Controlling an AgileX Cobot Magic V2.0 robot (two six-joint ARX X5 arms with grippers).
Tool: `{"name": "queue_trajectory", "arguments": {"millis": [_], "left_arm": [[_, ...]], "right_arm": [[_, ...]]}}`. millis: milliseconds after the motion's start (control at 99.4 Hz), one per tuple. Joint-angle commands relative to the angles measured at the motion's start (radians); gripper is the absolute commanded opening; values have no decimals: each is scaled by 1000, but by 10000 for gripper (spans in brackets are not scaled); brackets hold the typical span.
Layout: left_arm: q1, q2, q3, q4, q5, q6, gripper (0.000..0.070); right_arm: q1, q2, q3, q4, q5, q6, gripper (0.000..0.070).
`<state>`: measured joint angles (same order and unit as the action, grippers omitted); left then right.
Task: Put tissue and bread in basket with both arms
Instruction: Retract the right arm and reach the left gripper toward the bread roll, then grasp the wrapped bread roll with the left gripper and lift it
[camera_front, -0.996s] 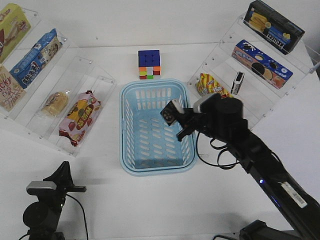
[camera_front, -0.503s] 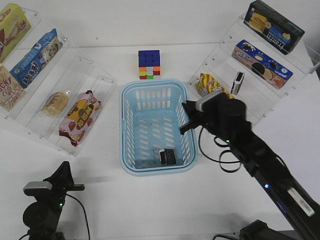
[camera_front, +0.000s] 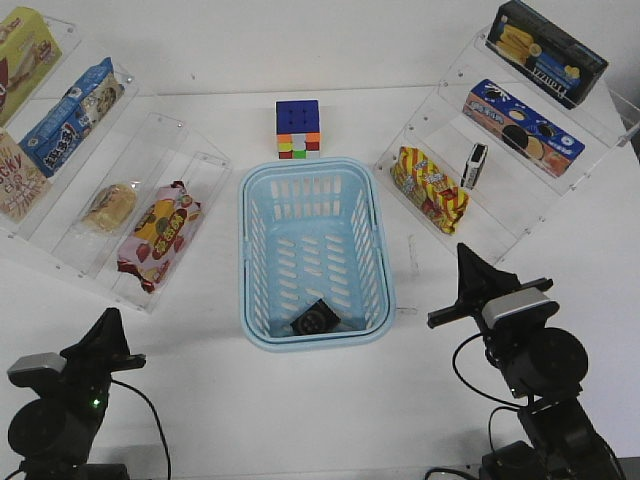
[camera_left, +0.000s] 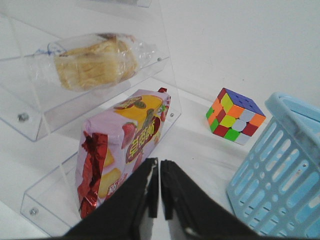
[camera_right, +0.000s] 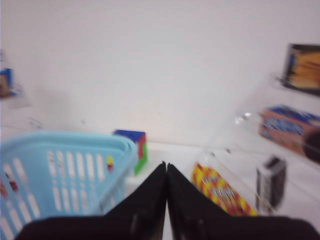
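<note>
The light blue basket (camera_front: 250, 250) stands mid-table, with one black-and-white tissue pack (camera_front: 315, 318) lying on its base near the front wall. A second tissue pack (camera_front: 477, 165) stands on the right shelf; it also shows in the right wrist view (camera_right: 271, 182). The bread (camera_front: 110, 207) lies on the left shelf, wrapped in clear plastic, and shows in the left wrist view (camera_left: 95, 60). My left gripper (camera_front: 107, 320) is shut and empty at the front left, its tips (camera_left: 160, 162) pointing toward the pink packet. My right gripper (camera_front: 463, 252) is shut and empty at the front right, beside the basket (camera_right: 60, 170).
A pink-red fruit-print packet (camera_front: 160, 235) lies next to the bread. A colour cube (camera_front: 299, 128) stands behind the basket. A yellow-red snack bag (camera_front: 430, 188) and biscuit boxes (camera_front: 523, 125) sit on the right shelves. Snack packs (camera_front: 70, 115) fill the left shelves.
My right gripper let the tissue pack drop into the basket, then pulled back from over the basket to the front right and shut. The left arm shifted slightly up and left.
</note>
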<state>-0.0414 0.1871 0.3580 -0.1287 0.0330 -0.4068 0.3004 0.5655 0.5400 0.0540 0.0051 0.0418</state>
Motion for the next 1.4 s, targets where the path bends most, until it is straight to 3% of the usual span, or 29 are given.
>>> {"name": "queue_trajectory", "arguments": {"millis": [0,151,191,262,312,362,543,554,564,694,886,976,1107,1389], "left_arm": [[1,100,82,-13,4,135,1],[1,340,286,-82,3,384,27],[1,404,338,-105,-3,444,133],[1,521,425,-135,-25,522,390],[1,585,469,-146,-33,555,495],[1,650,514,-159,-38,595,528],[1,855,649,-163,-119,740,528],[1,953,707,-163,-161,815,528],[1,961,711,-163,-167,821,528],[1,1057,760,-156,-219,871,528],[1,1159,783,-122,-245,869,511],[1,1187,783,-90,-300,869,379],[1,1193,783,-75,-318,869,0],[-39,1154,863,-87,-303,793,0]], "right_arm": [[5,-1,-3,10,2,14,7],[6,-2,-3,14,2,14,6],[6,0,-3,17,2,15,6],[6,8,-3,21,2,15,7],[6,12,-3,20,2,16,7],[6,12,-3,18,2,19,7],[6,11,-3,17,-2,46,6],[6,11,-3,14,-5,48,7],[6,11,-3,13,-5,48,6],[6,12,-3,12,-5,48,7],[6,12,-3,12,-5,48,6],[6,12,-3,12,-5,48,6],[6,12,-3,12,-5,48,6],[6,12,-3,13,-5,48,6]]}}
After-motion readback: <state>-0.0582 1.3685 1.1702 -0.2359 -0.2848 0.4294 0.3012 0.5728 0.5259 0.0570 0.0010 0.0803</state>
